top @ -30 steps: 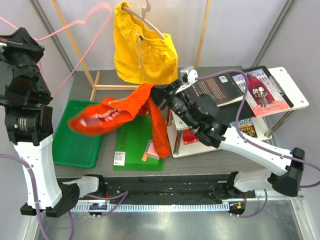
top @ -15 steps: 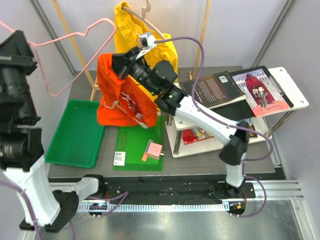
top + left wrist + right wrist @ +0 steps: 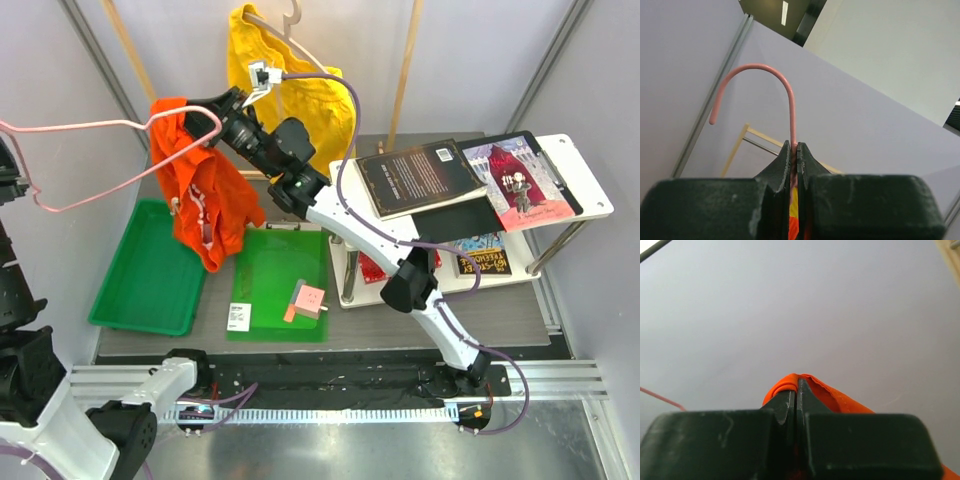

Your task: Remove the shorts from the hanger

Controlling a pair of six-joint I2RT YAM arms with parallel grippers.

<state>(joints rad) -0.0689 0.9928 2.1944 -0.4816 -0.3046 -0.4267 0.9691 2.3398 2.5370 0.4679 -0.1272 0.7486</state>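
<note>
The orange-red shorts (image 3: 205,195) hang bunched above the table's left side. My right gripper (image 3: 222,112) is shut on their top edge, and the right wrist view shows that gripper (image 3: 797,382) pinching an orange fold (image 3: 840,399). The pink wire hanger (image 3: 90,126) lies sideways, its right end overlapping the top of the shorts. My left gripper (image 3: 794,146) is shut on the hanger's stem below the hook (image 3: 765,67); it sits at the left edge of the top view. Yellow shorts (image 3: 300,100) hang on another hanger at the back.
A green tray (image 3: 110,305) lies below the hanging shorts. Beside it is a green mat (image 3: 270,265) with a pink block (image 3: 308,298). A white two-level stand with books (image 3: 420,180) is at the right. A wooden rack (image 3: 405,60) stands behind.
The right arm swung left and up, carrying the orange-red shorts from mid-table to the far left. The pink hanger and the left arm shifted left and higher.
</note>
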